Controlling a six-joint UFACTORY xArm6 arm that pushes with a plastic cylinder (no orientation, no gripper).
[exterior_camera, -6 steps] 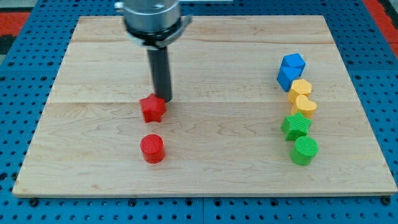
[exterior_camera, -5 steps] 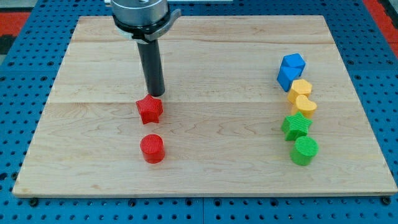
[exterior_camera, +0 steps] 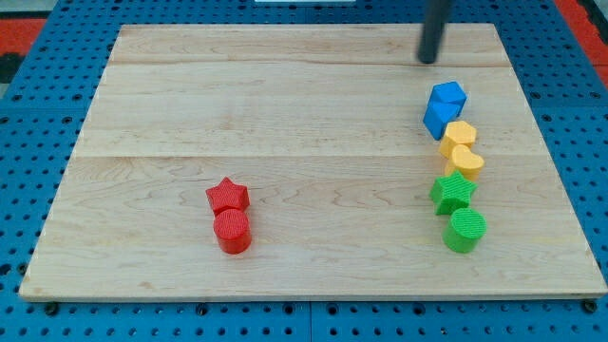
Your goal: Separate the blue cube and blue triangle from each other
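The blue cube (exterior_camera: 447, 97) sits at the view's right, with the blue triangle (exterior_camera: 436, 121) pressed against its lower left side; the two touch. My tip (exterior_camera: 429, 61) is just above them toward the view's top, a short gap from the blue cube and touching no block.
Below the blue pair runs a column: a yellow block (exterior_camera: 460, 133), a yellow heart (exterior_camera: 464, 160), a green star (exterior_camera: 453, 192) and a green cylinder (exterior_camera: 465, 230). A red star (exterior_camera: 228, 197) touches a red cylinder (exterior_camera: 233, 230) at the lower left. The wooden board (exterior_camera: 313, 114) lies on blue pegboard.
My tip has left the red star and moved to the view's upper right, above the blue cube. The red star has slid down against the red cylinder.
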